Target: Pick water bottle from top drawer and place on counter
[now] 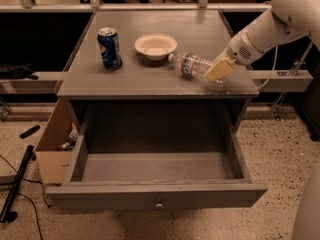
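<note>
- Nearest the camera, the top drawer (159,196) stands pulled all the way out of the cabinet, with 1 small round knob centred on its front panel.
- Looking into the drawer box, only its bare grey floor and side walls show.
- Down on the speckled floor to the left, an open cardboard box (49,156) sits against the cabinet's side. There are a few small things inside it, too dim to name.
- A black pole (15,186) lies on the floor just left of that box.
- Up on the counter (145,81), the water bottle (192,65) lies on its side near the right front edge, resting on the surface. Its white cap points left toward the bowl and its base points right.
- The gripper (219,71) is right at the bottle's base end, opening around it. 1 tan finger crosses the front of the clear plastic, and the bottle's base pokes out just past it.
- The white arm (270,26) slants in from the upper right, above the counter's right edge.
- Further back on the left, 1 blue soda can (110,48) stands upright, well apart from the bottle.
- Between the can and the bottle sits a white bowl (156,45), showing only its pale inside. The bottle's cap lies just beside its right rim.
</note>
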`<act>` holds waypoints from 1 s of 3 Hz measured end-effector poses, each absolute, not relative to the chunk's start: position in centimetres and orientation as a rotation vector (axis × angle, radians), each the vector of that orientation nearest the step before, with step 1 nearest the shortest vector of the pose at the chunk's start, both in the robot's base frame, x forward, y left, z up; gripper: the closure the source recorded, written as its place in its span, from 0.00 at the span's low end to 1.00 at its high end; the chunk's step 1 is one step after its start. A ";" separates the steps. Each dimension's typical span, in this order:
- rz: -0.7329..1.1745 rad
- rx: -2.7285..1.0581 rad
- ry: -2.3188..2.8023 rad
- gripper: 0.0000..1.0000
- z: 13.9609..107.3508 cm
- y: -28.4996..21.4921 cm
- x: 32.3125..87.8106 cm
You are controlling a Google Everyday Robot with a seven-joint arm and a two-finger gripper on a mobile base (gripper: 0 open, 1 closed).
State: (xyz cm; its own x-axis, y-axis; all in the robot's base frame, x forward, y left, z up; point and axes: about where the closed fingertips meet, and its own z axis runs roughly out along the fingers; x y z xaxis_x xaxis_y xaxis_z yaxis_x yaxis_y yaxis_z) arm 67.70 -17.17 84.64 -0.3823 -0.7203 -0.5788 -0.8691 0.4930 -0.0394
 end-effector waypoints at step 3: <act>0.368 -1.305 2.208 0.00 84.6 -17.2 67.7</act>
State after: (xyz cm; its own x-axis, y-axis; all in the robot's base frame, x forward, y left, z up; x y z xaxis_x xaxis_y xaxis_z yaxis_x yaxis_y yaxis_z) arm 67.71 -17.16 84.62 -0.3823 -0.7203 -0.5788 -0.8692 0.4929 -0.0392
